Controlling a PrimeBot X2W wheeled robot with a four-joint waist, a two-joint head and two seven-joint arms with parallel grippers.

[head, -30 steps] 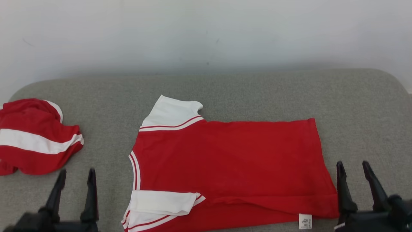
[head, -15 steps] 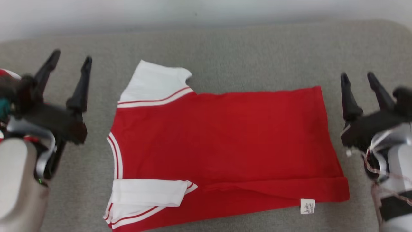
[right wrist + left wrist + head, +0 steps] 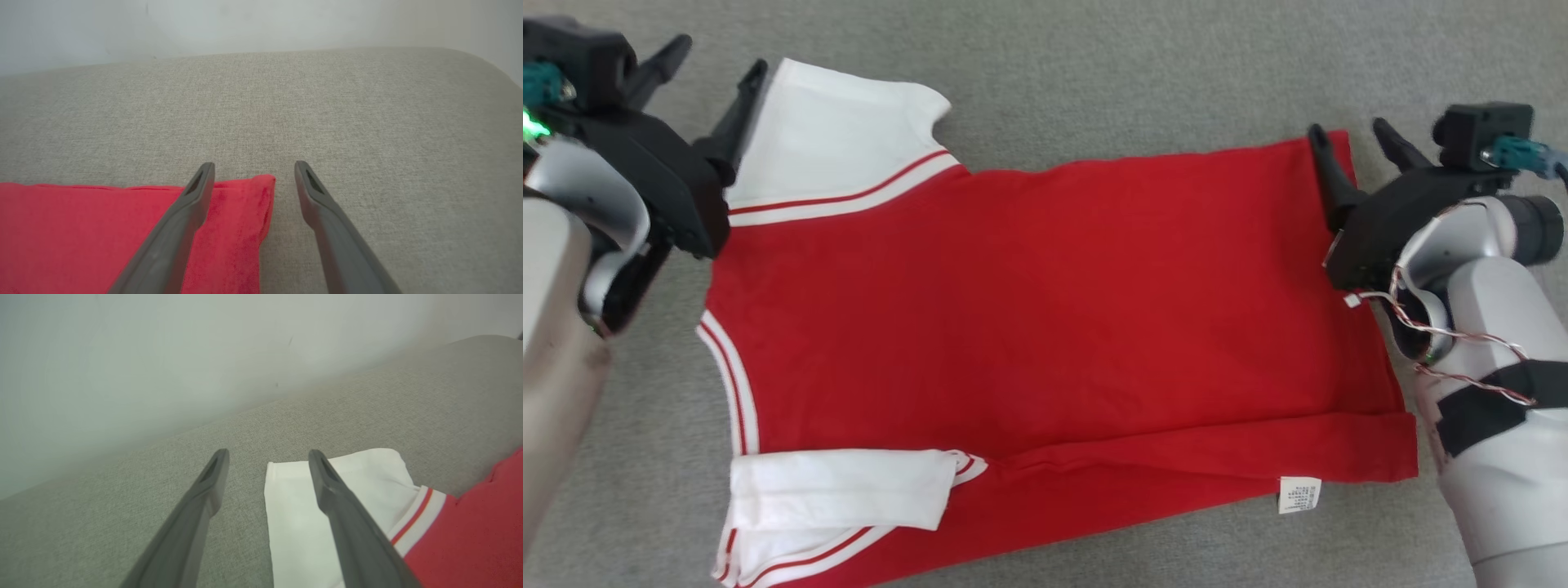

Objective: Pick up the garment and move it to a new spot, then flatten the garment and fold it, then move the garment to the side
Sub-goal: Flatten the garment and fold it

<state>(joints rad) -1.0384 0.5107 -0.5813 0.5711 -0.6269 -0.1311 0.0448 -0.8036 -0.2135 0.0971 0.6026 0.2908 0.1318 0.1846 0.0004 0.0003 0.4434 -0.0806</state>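
A grey fabric-covered worktop (image 3: 1094,65) is carrying the task's garment, and its edges are running out of the head view. In the wrist views a pale wall (image 3: 122,355) is rising behind it, soft and blurred.

The red T-shirt (image 3: 1045,310) is lying flat across the middle, collar toward the robot's left, hem toward its right. Its near edge is folded over itself, hiding what lies under the fold, and its near-left corner is being cut off by the frame.

The pale left forearm (image 3: 547,343) and right forearm (image 3: 1494,457) are each entering only partly.

The left tool (image 3: 721,53) is standing wide open and holding nothing, its body covering the shirt's shoulder edge. One finger is crossing the far white sleeve (image 3: 841,131), the other bare grey. The right tool (image 3: 1347,129) is likewise spread wide and empty, straddling the far hem corner. Whether either is touching the cloth, I cannot tell.

The near sleeve (image 3: 841,490) is lying folded onto the body. The care label (image 3: 1297,494) is sticking out at the hem, its print too small to read.
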